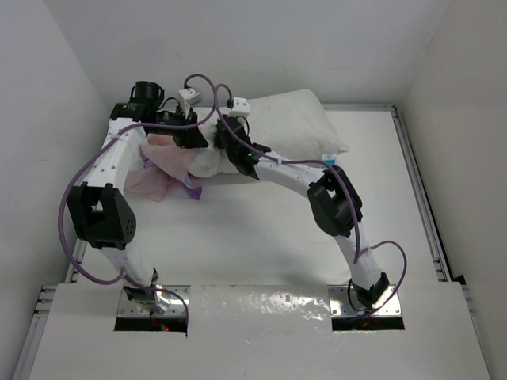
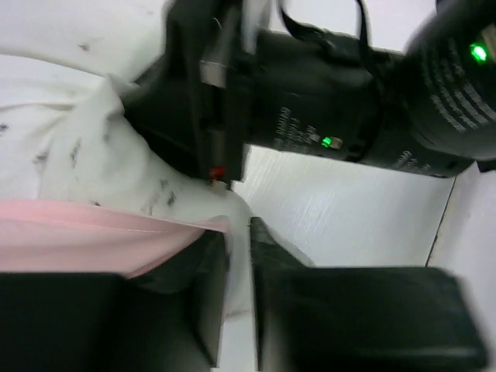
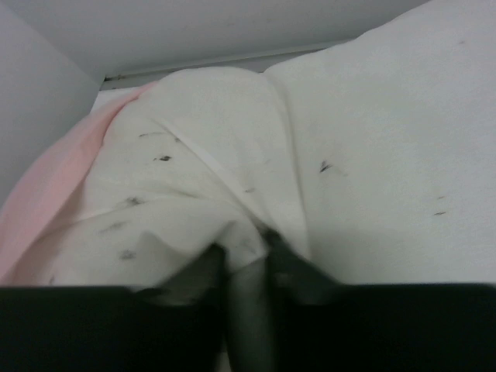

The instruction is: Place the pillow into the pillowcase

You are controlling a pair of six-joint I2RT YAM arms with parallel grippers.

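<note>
The white speckled pillow (image 1: 293, 123) lies at the back of the table, its left end bunched up. The pink pillowcase (image 1: 162, 170) is crumpled at the pillow's left end. My left gripper (image 1: 192, 136) is at that end; in the left wrist view its jaws (image 2: 239, 229) are nearly closed on thin fabric at the pink hem of the pillowcase (image 2: 85, 236), with the pillow (image 2: 70, 147) above. My right gripper (image 1: 230, 146) is beside it, shut (image 3: 246, 248) on a fold of the pillow (image 3: 372, 155). The pillowcase (image 3: 46, 209) shows at the left of the right wrist view.
The right arm's black wrist (image 2: 325, 101) hangs close beside my left fingers. White walls enclose the table at back and left. A metal rail (image 1: 416, 182) runs along the right side. The pillow's blue tag (image 1: 330, 161) is at its near right corner.
</note>
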